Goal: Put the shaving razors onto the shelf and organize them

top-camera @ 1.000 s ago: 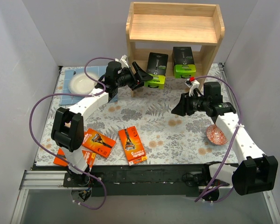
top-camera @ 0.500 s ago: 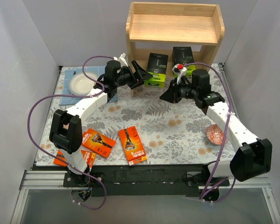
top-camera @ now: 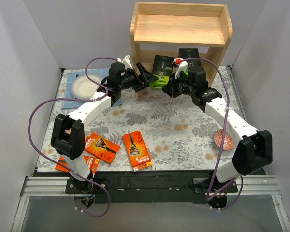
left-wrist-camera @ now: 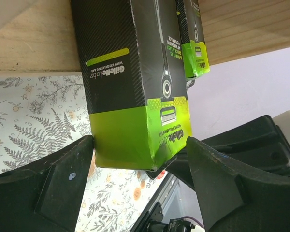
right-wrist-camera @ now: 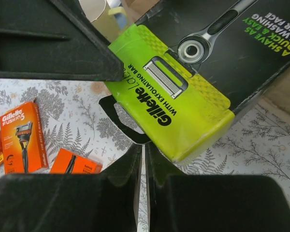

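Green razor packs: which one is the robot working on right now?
The left green pack, between the left gripper's fingers; the other green pack stands apart, farther right under the shelf.

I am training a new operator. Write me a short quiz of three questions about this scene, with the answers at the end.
1. True or false: the jaws of the right gripper are nearly shut, with nothing between them.
2. How many orange packs lie on the table? A) two B) three C) five
3. Fill the blank: the green pack at the shelf sits between the jaws of the ____ gripper.
Key: 1 true; 2 B; 3 left gripper.
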`<act>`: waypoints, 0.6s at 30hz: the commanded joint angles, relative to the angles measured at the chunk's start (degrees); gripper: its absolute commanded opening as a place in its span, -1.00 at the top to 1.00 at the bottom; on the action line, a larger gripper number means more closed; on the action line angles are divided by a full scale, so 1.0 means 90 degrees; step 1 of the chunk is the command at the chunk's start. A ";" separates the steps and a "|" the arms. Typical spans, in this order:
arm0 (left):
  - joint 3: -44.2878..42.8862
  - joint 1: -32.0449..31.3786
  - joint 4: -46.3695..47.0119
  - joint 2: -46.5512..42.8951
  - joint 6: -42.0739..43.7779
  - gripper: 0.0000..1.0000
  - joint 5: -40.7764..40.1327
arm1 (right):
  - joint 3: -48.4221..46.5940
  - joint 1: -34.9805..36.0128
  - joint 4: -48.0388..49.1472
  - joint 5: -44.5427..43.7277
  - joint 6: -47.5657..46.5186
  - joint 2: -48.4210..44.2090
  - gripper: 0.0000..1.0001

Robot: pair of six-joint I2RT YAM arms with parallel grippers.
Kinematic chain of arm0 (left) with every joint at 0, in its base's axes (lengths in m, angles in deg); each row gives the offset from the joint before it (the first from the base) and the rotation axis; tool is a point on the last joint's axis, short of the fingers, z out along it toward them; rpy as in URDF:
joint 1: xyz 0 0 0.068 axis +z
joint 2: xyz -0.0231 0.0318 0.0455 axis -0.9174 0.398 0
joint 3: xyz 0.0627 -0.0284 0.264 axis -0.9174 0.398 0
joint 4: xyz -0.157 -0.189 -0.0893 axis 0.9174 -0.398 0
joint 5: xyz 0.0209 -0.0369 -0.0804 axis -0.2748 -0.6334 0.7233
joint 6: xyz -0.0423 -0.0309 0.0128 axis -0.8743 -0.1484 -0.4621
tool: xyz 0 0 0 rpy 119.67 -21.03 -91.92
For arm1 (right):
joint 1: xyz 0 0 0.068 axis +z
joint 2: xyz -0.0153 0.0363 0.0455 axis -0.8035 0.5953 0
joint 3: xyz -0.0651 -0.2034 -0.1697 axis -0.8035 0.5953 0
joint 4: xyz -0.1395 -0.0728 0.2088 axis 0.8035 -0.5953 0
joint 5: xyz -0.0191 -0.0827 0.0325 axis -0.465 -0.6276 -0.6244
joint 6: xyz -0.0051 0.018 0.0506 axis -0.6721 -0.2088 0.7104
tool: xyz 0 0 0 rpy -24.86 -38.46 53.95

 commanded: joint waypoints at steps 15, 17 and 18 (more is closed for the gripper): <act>-0.0032 -0.0031 0.0001 -0.0606 0.0279 -0.61 -0.0203 | -0.0935 0.0004 0.0517 -0.0851 -0.0329 0.0717 0.74; 0.0027 -0.0031 -0.0048 -0.0704 0.0289 -0.62 -0.0223 | -0.1003 0.0004 0.0546 -0.0920 -0.0329 0.0786 0.74; 0.0037 -0.0041 -0.0048 -0.0733 0.0289 -0.64 -0.0175 | -0.1023 0.0004 0.0556 -0.0949 -0.0329 0.0815 0.74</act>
